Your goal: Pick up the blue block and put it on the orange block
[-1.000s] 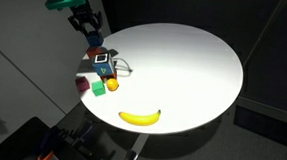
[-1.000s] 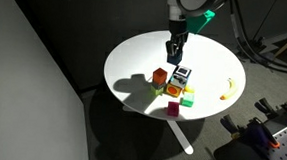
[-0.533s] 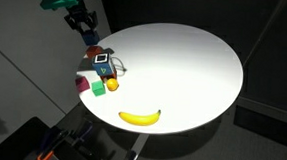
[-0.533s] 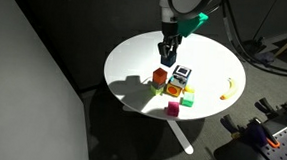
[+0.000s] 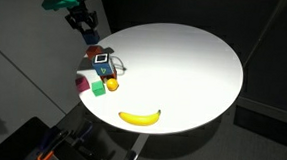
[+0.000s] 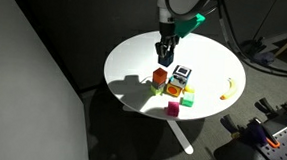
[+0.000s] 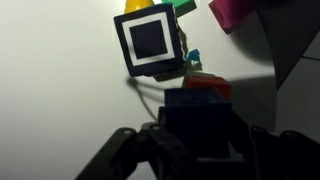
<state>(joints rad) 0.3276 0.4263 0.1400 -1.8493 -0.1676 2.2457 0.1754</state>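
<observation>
In the wrist view my gripper (image 7: 200, 150) is shut on the blue block (image 7: 200, 118), a dark plain cube held between the fingers. Just beyond it shows the top of the orange block (image 7: 206, 83). In both exterior views the gripper (image 6: 164, 54) (image 5: 88, 33) hangs above the orange block (image 6: 161, 78) at the edge of the block cluster, with a gap between them. The blue block can be made out in the exterior views.
A dark block with a white-and-black square label (image 7: 150, 40) (image 6: 181, 71) lies beside the orange block. Green (image 6: 187, 100) and magenta (image 6: 173, 109) blocks and a small orange ball (image 5: 111, 85) lie nearby. A banana (image 5: 139, 117) lies on the round white table (image 5: 185, 63).
The gripper with the blue block has moved a little to the side, over the orange block. It has hardly moved in the last half second.
</observation>
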